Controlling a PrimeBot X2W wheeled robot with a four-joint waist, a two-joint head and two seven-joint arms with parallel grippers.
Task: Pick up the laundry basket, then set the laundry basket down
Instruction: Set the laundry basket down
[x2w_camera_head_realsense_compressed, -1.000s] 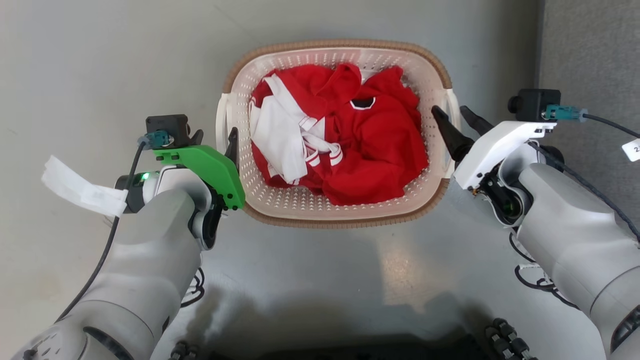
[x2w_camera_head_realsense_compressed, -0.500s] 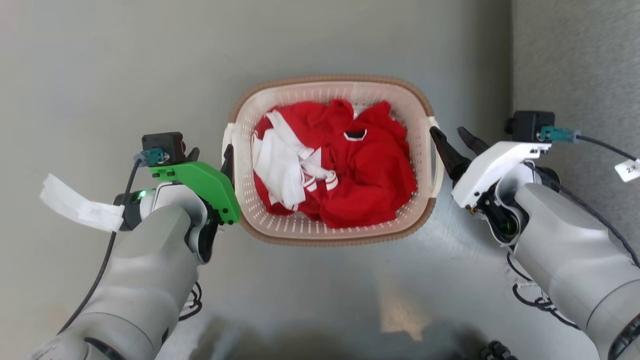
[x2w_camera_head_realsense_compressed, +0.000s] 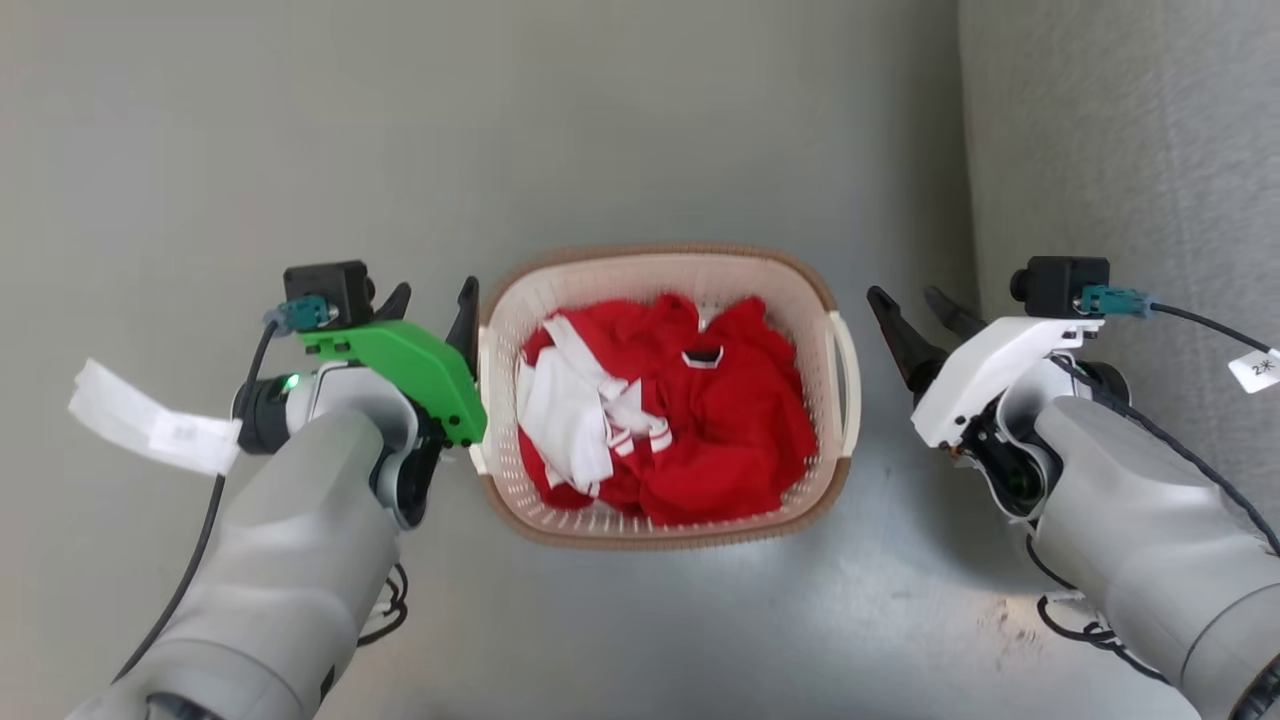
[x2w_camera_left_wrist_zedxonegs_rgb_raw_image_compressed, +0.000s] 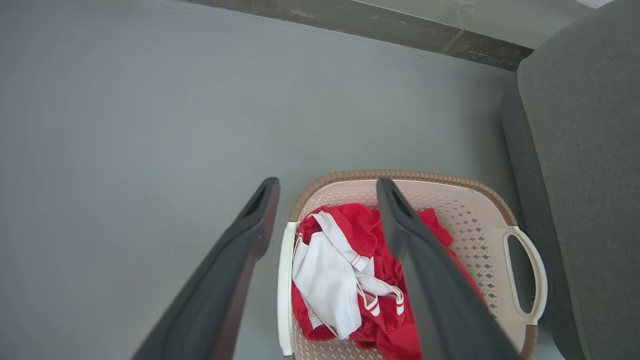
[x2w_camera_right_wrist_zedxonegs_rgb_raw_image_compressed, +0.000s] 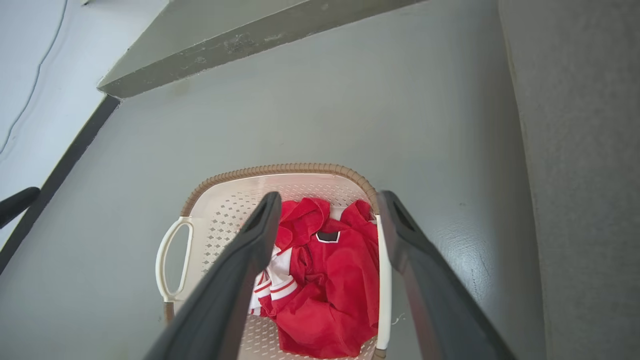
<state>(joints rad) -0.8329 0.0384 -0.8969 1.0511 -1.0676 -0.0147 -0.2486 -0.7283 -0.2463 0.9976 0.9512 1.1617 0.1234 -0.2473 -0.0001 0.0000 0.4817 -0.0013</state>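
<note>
On the far left a white paper tag (x2w_camera_head_realsense_compressed: 140, 428) hangs from the left arm's cable. The left gripper (x2w_camera_head_realsense_compressed: 434, 292) hovers at the left side of the laundry basket (x2w_camera_head_realsense_compressed: 660, 252), its jaws spread wide and holding nothing. In the left wrist view they straddle the white left handle (x2w_camera_left_wrist_zedxonegs_rgb_raw_image_compressed: 285, 285) from above, one outside the basket and one over the laundry. I cannot tell whether the inner one touches the rim.

The basket sits upright on the grey floor (x2w_camera_head_realsense_compressed: 640, 120), with red and white clothes (x2w_camera_head_realsense_compressed: 700, 450) heaped inside. Its right handle (x2w_camera_head_realsense_compressed: 851, 385) is free: the right gripper (x2w_camera_head_realsense_compressed: 903, 296) hangs just beside it with a gap between, jaws likewise released and empty. Grey upholstered furniture (x2w_camera_head_realsense_compressed: 1120, 150) stands close on the basket's right.

With both grippers off it, the basket is either set down or not yet grasped; I cannot say which.

The likeliest trouble is on the left. If that arm moves sideways while a jaw sits across the handle, it could hook the rim and drag or tip the light basket on the smooth floor, or snag the loose laundry. If a grasp comes next, one side closing or lifting ahead of the other would tilt the basket and could spill the clothes. The right arm has little room, and swinging outward could knock it against the furniture
</note>
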